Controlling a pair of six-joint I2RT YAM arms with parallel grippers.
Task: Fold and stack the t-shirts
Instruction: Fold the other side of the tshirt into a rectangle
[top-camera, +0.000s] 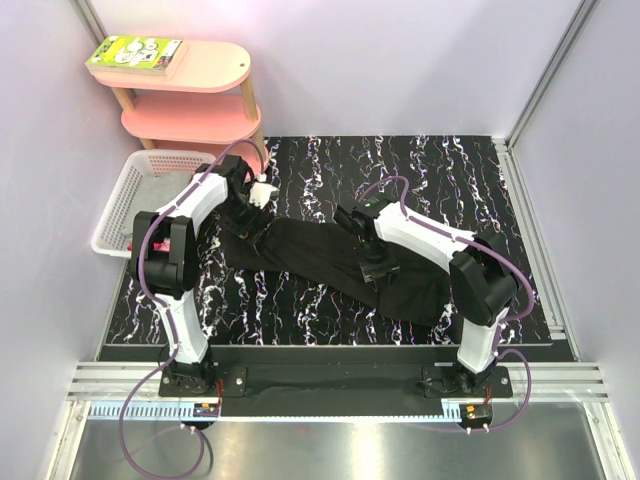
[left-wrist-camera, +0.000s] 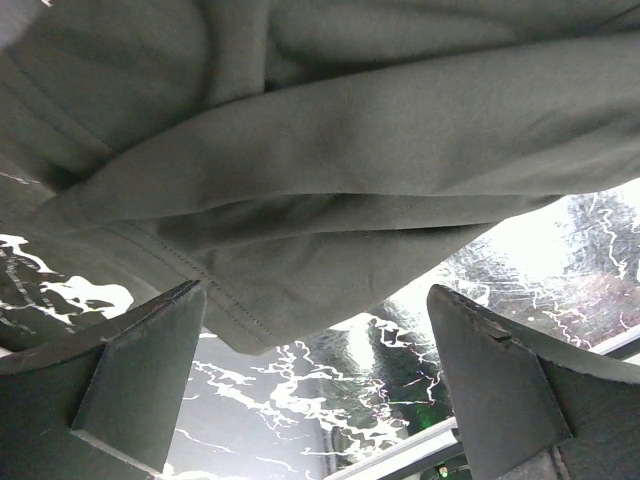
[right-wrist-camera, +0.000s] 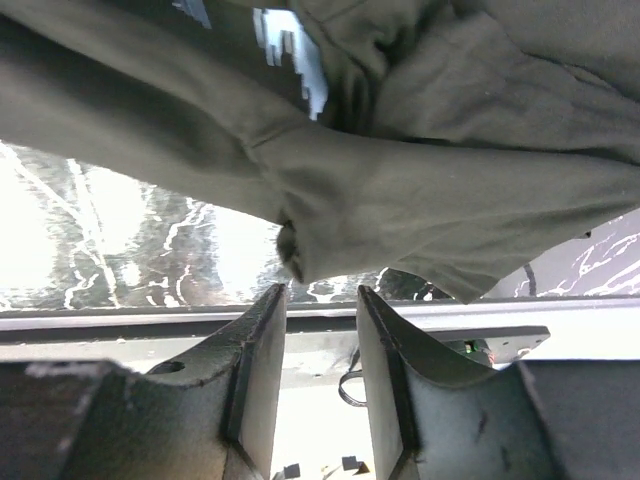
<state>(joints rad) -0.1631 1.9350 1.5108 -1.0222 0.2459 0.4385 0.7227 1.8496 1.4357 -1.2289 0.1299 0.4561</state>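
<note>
Black shirt (top-camera: 310, 256) across table (top-camera: 440, 180); left gripper (left-wrist-camera: 315, 300) wide open at its hem, right gripper (right-wrist-camera: 318, 296) narrowly open, empty

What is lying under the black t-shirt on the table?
Past the edges of the black t-shirt, only the black marbled table shows. Whatever lies beneath the spread cloth is covered, so another shirt there can't be confirmed or ruled out.

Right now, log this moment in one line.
black t-shirt: bunched on table | left gripper: open at shirt hem | right gripper: narrowly open, nothing between jaws
</note>
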